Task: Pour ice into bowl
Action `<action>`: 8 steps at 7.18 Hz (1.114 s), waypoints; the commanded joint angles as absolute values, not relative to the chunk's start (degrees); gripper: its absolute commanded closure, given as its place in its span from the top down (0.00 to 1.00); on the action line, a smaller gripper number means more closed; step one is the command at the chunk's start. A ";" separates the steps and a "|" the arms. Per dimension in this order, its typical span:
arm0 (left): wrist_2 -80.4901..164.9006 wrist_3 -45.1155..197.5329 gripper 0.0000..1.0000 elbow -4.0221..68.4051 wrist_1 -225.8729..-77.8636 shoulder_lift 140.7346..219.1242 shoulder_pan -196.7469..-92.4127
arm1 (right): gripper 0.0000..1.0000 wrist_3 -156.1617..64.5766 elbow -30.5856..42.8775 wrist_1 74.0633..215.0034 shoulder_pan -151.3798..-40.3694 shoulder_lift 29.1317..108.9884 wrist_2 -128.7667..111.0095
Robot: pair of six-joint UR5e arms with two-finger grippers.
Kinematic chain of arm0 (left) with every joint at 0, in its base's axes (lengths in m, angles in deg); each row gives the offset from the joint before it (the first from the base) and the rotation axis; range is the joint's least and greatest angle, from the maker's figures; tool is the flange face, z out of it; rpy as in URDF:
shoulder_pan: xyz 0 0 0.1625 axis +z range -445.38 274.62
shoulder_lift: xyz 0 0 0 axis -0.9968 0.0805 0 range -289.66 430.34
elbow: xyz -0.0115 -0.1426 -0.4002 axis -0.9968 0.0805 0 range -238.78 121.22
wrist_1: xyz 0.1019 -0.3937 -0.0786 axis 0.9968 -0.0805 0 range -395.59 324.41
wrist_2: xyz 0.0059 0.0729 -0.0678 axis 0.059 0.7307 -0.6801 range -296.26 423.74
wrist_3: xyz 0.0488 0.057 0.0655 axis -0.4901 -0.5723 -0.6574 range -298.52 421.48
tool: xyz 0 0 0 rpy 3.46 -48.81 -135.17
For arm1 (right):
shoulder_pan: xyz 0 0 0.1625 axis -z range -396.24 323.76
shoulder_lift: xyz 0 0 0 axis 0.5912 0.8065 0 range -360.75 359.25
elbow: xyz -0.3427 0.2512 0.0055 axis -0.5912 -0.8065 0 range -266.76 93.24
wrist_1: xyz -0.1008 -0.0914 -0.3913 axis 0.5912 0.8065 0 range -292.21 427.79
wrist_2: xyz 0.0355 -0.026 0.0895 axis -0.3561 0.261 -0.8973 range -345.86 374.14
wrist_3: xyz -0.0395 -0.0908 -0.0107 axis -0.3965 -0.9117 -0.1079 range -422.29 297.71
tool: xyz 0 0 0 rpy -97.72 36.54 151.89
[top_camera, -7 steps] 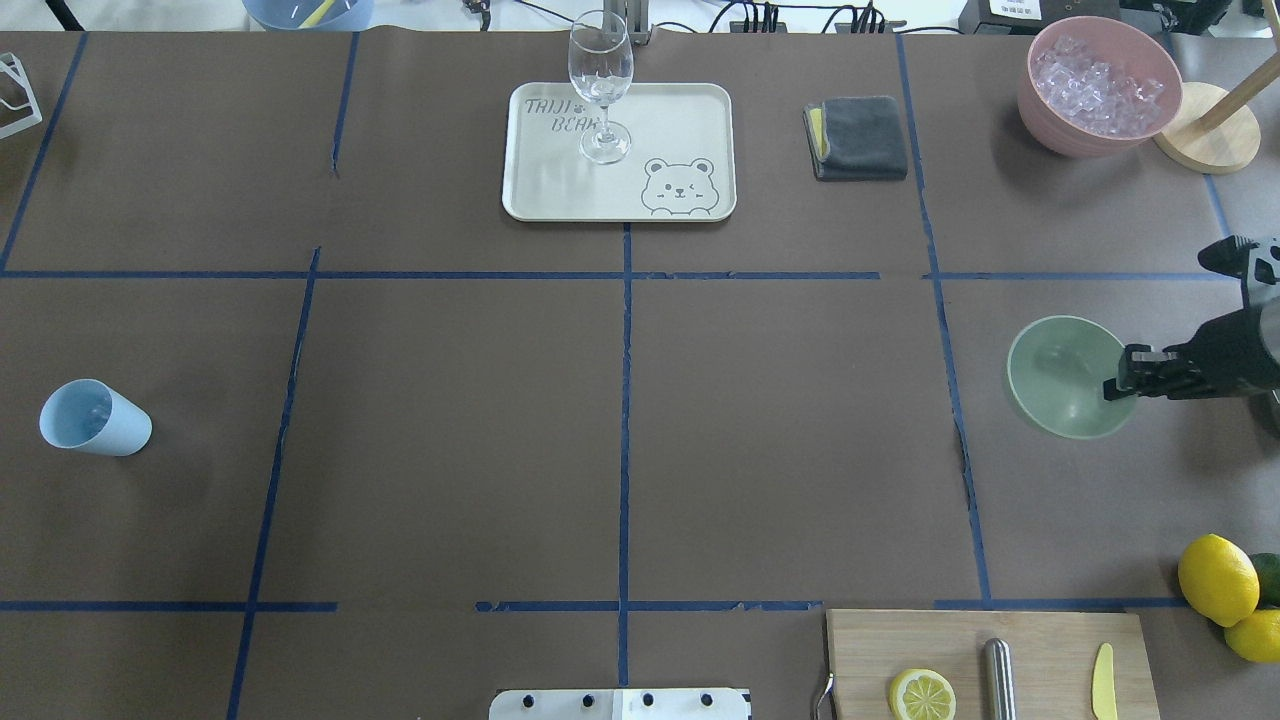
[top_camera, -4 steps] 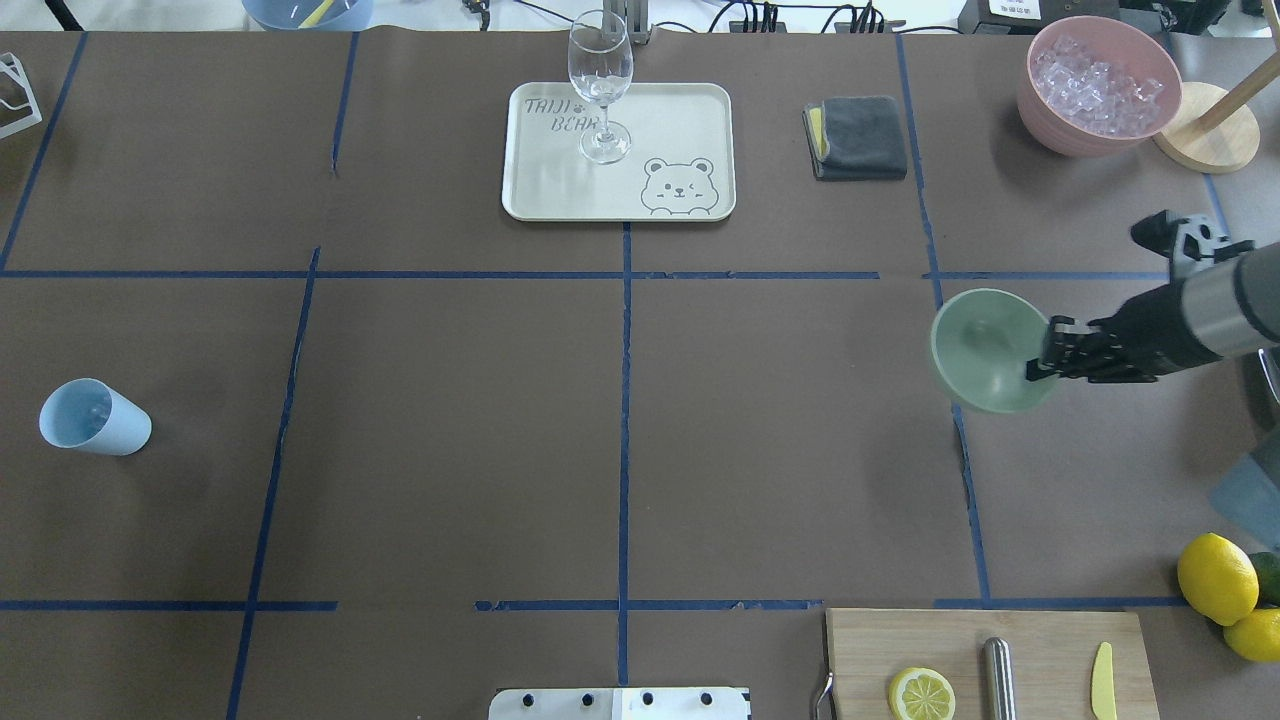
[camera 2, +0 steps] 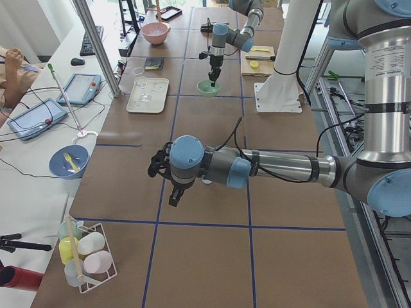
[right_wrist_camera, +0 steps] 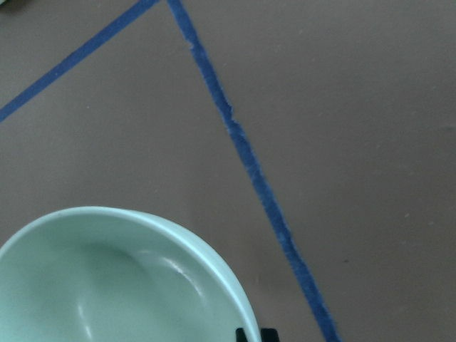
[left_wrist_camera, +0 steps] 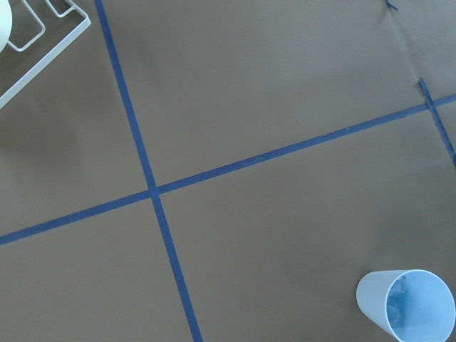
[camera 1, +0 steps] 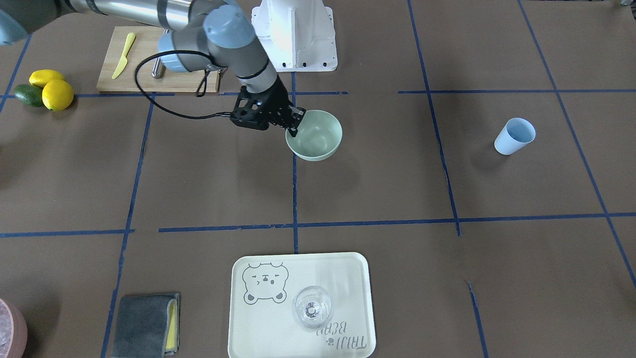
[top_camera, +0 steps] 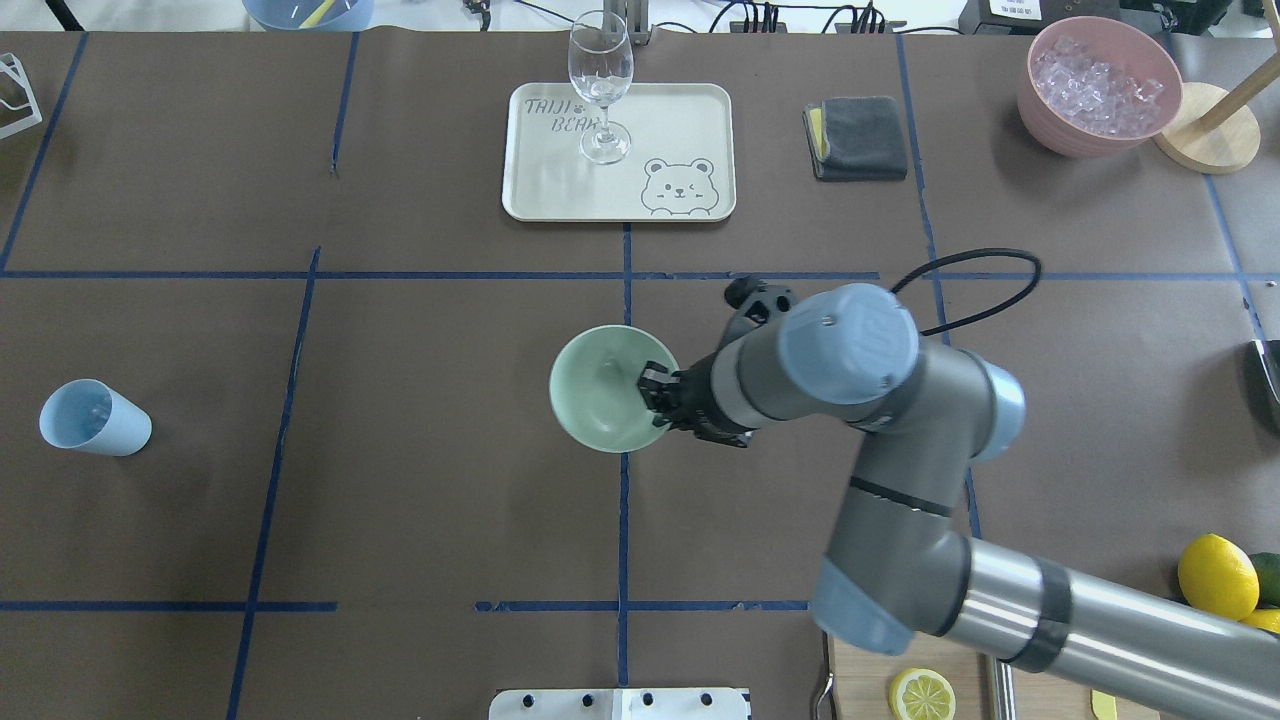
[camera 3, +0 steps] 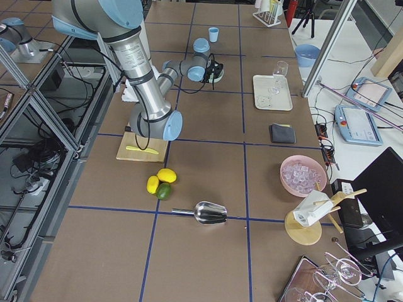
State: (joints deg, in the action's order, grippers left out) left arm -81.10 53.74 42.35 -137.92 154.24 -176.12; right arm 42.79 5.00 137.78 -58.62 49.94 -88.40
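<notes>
My right gripper [top_camera: 652, 393] is shut on the near rim of the pale mint-green bowl [top_camera: 600, 388] and holds it upright over the table's middle; the bowl [camera 1: 318, 135] looks empty. Its rim also shows in the right wrist view [right_wrist_camera: 142, 235]. Clear ice cubes [top_camera: 1098, 82] fill the pink container at the far right. The blue cup [top_camera: 95, 418] stands at the left, with faint glassy shapes inside [left_wrist_camera: 405, 308]. My left gripper [camera 2: 174, 196] hangs near the cup; I cannot tell whether it is open.
A cream tray [top_camera: 680, 120] with a wine glass [top_camera: 600, 85] lies at the back centre, a grey cloth [top_camera: 858, 138] to its right. A lemon slice [top_camera: 921, 694] and lemons [top_camera: 1217, 578] lie at the near right. A metal scoop [camera 3: 208, 212] is nearby.
My right arm has carried the bowl from the table's right side leftward to the middle, still gripping its rim. The cup and the pink container have not moved.
</notes>
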 commanded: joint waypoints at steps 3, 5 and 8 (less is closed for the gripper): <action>-89.45 57.84 1.00 41.16 -153.35 154.18 -174.25 | 1.00 45.01 -0.19 138.72 -57.16 46.10 -86.23; -79.86 71.40 1.00 41.06 -165.32 152.79 -170.66 | 1.00 44.85 4.69 139.41 -59.43 45.66 -87.10; -54.38 103.29 1.00 42.20 -202.50 141.04 -149.07 | 1.00 44.32 16.50 141.80 -71.62 54.41 -97.97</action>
State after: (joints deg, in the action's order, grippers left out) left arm -64.84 94.40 41.44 -189.77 146.03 -157.46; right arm 44.75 13.03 141.44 -66.27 50.16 -93.07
